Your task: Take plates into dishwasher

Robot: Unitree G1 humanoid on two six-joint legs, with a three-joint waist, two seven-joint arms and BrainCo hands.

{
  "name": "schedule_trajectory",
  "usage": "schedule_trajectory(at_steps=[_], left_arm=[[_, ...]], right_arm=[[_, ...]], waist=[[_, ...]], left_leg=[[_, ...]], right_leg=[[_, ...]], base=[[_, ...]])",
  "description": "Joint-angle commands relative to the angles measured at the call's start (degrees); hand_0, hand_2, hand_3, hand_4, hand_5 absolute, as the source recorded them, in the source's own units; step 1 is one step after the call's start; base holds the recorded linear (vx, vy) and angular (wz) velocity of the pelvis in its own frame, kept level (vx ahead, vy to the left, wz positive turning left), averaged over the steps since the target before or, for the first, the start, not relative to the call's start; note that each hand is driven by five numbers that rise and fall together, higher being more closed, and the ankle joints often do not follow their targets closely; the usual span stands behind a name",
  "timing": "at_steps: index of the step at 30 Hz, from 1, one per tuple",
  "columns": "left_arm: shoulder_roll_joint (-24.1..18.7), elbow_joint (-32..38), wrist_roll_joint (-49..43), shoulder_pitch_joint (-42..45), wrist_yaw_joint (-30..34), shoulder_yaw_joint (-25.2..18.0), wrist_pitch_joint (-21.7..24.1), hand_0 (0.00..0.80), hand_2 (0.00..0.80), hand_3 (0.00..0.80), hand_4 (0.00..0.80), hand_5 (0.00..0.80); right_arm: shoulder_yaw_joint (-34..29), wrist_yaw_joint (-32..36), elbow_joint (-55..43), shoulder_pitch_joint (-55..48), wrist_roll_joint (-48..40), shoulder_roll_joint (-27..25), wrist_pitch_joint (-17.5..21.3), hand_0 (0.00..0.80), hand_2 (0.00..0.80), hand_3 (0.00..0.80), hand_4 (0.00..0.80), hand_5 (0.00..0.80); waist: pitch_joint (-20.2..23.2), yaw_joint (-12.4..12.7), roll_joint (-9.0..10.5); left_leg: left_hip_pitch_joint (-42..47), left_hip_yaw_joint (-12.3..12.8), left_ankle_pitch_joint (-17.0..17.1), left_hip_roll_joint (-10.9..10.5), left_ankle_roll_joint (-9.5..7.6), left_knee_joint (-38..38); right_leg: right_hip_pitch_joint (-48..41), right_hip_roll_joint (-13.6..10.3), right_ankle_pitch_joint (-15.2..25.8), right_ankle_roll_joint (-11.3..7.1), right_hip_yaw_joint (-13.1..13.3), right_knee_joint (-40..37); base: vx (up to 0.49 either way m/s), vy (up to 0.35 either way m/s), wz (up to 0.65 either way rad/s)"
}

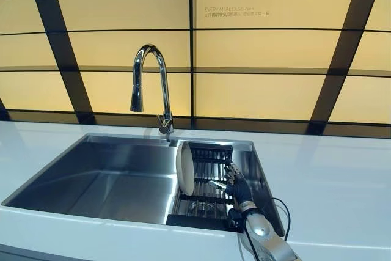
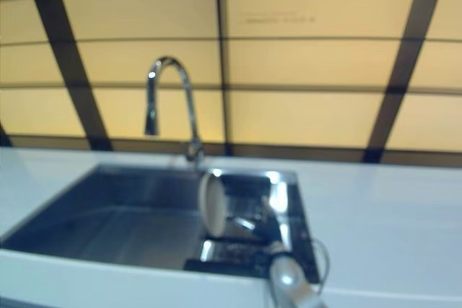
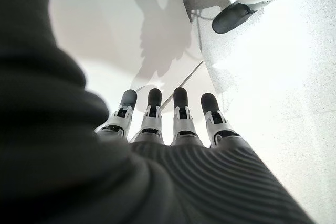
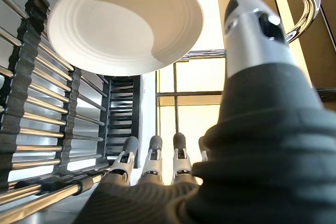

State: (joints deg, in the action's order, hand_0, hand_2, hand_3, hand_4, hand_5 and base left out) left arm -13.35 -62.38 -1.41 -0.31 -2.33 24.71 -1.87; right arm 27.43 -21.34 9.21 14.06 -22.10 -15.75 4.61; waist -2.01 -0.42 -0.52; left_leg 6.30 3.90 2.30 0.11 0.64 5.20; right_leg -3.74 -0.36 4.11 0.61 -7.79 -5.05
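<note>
Left hand [image 3: 173, 124]: seen only in its own wrist view, hanging low beside the pale floor [image 3: 273, 87]; fingers straight in a row, relaxed, holding nothing.

Stainless-steel sink basin [image 1: 104, 181]: rectangular, sunk into the counter, wide bare compartment on its left side.

Chrome gooseneck faucet [image 1: 149, 87]: arched, spray head pointing down, mounted at the back rim of the sink near its middle.

Round white ceramic plate [image 1: 185, 168]: stood on edge in the rack at the right part of the sink, at the rack's left end, face turned toward the right hand. In the right wrist view it showed its ringed face [image 4: 126, 22] above the rack bars, apart from the fingers.

Black dish rack with metal bars [image 1: 211, 178]: set in the sink's right compartment, slotted black rails crossed by bright rods.

Right hand [image 1: 233, 180]: reached up from the lower right over the rack, just right of the plate, fingers straight and spread loosely, thumb extended apart from them; no grasp on anything, no contact with the plate visible.

White counter [image 1: 330, 181]: smooth, glossy, surrounding the sink on all sides.

Back wall [image 1: 263, 71]: warm yellow panels divided by thin black horizontal lines and broad dark slanted bands; small print on an upper panel.
</note>
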Motion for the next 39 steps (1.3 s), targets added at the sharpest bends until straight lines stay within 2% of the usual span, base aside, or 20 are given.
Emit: schedule_trajectory(at_steps=[1, 9, 15, 19, 22, 26, 39], left_arm=[[1.1, -4.6, -0.4, -3.7, -0.5, 1.1, 1.7, 0.000, 0.000, 0.000, 0.000, 0.000], [1.0, -4.8, -0.7, -3.1, -0.5, 0.9, 1.7, 0.000, 0.000, 0.000, 0.000, 0.000], [0.9, -5.1, -1.4, -2.9, -0.2, 1.2, 2.1, 0.000, 0.000, 0.000, 0.000, 0.000], [0.9, -5.1, -1.5, -3.0, 0.1, 1.5, 2.0, 0.000, 0.000, 0.000, 0.000, 0.000], [0.9, -5.1, -1.5, -3.0, 0.1, 1.7, 1.9, 0.000, 0.000, 0.000, 0.000, 0.000], [0.8, -4.8, -1.3, -2.7, 0.1, 1.8, 1.9, 0.000, 0.000, 0.000, 0.000, 0.000], [1.0, -3.7, -0.2, -3.0, -0.1, 1.4, 0.8, 0.000, 0.000, 0.000, 0.000, 0.000]], right_arm=[[-2.2, 1.0, -3.6, 7.0, 1.5, 0.3, 2.5, 0.000, 0.000, 0.000, 0.000, 0.000], [-2.9, 1.2, -4.4, 10.8, 3.3, -1.1, 3.5, 0.000, 0.000, 0.000, 0.000, 0.000], [-3.1, 0.6, -6.2, 13.8, 3.0, -1.6, 1.7, 0.000, 0.000, 0.000, 0.000, 0.000], [-3.1, -0.5, -7.0, 16.2, 1.8, -1.4, -0.6, 0.000, 0.000, 0.000, 0.000, 0.000], [-3.0, -0.7, -6.9, 16.7, -2.9, -0.6, -4.3, 0.000, 0.000, 0.000, 0.000, 0.000], [-2.3, 1.2, -5.0, 14.7, -7.1, 0.3, -6.7, 0.000, 0.000, 0.000, 0.000, 0.000], [-0.2, 7.4, 3.0, 5.0, -6.3, 2.7, -3.5, 0.000, 0.000, 0.000, 0.000, 0.000]], waist=[[-1.2, 1.9, 1.97], [-1.2, 2.7, 2.38], [-1.2, 3.2, 2.53], [-1.2, 3.4, 2.53], [-1.2, 3.3, 2.59], [-1.0, 3.1, 2.63], [-1.0, 2.3, 2.32]], left_leg=[[0.2, -0.3, -4.0, -3.7, -2.19, -0.2], [0.1, -0.7, -3.8, -3.7, -2.11, -0.2], [0.1, -0.8, -3.8, -3.8, -2.19, -0.2], [0.2, -0.9, -3.9, -3.8, -2.14, -0.2], [0.1, -0.8, -3.8, -3.8, -2.08, -0.2], [0.1, -0.7, -3.8, -3.8, -2.04, -0.2], [0.0, -0.2, -3.6, -3.7, -2.21, -0.2]], right_leg=[[-2.1, -2.1, -2.7, -5.39, -1.8, 1.5], [-2.3, -1.9, -2.8, -5.12, -2.2, 1.4], [-2.5, -1.8, -2.8, -4.82, -2.2, 1.1], [-2.6, -1.7, -2.7, -4.71, -2.1, 0.8], [-2.6, -1.7, -2.6, -4.67, -2.1, 0.8], [-2.5, -1.7, -2.6, -4.67, -1.9, 0.8], [-2.1, -1.9, -3.1, -4.87, -2.1, 1.8]], base=[[0.000, 0.000, 0.00], [0.002, -0.001, 0.01], [0.008, -0.002, 0.01], [0.000, 0.000, 0.00], [0.000, 0.000, 0.00], [0.000, 0.000, 0.00], [0.000, 0.000, 0.00]])
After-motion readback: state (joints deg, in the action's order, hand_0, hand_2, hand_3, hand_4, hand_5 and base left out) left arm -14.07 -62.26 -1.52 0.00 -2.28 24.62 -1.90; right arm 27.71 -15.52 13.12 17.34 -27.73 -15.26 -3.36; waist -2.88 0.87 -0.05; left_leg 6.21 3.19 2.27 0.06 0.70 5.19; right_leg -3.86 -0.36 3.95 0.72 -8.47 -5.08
